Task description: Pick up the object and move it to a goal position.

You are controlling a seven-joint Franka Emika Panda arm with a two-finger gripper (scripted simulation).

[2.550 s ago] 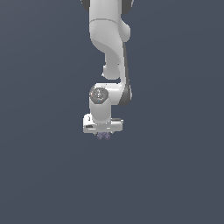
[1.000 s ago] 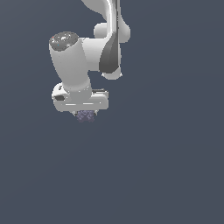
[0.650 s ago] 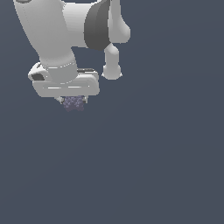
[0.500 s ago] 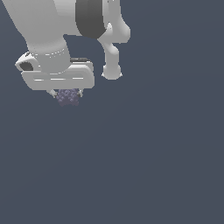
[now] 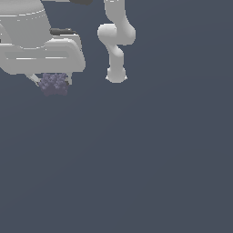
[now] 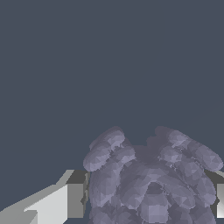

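Exterior view: gripper [image 5: 53,84] sits high at the exterior view's left, its white body partly cut by the frame edge; the object [image 5: 54,84], lumpy, purplish-grey and speckled, hangs directly beneath the gripper body, between the fingers and narrower than the body above it; nothing but plain dark ground is visible below the object, with no surface seen touching it, so it reads as lifted and carried; arm links [image 5: 116,43] rise to the exterior view's right of the gripper, well apart from the object. Wrist view: object [image 6: 151,179] fills the space between the two fingers [image 6: 75,200]; the pad on each side appears to meet the lumpy surface, though the far finger is only partly in frame at the picture edge; jaws clamped on the object, grasp looks firm but the contact is on an irregular outline, so some slip risk is judged possible. Progress, as judged: pick-up done, object off any support and in the gripper's hold; left to do is the transport to the goal position; no goal marker shows in either view, so how near the goal is cannot be told.
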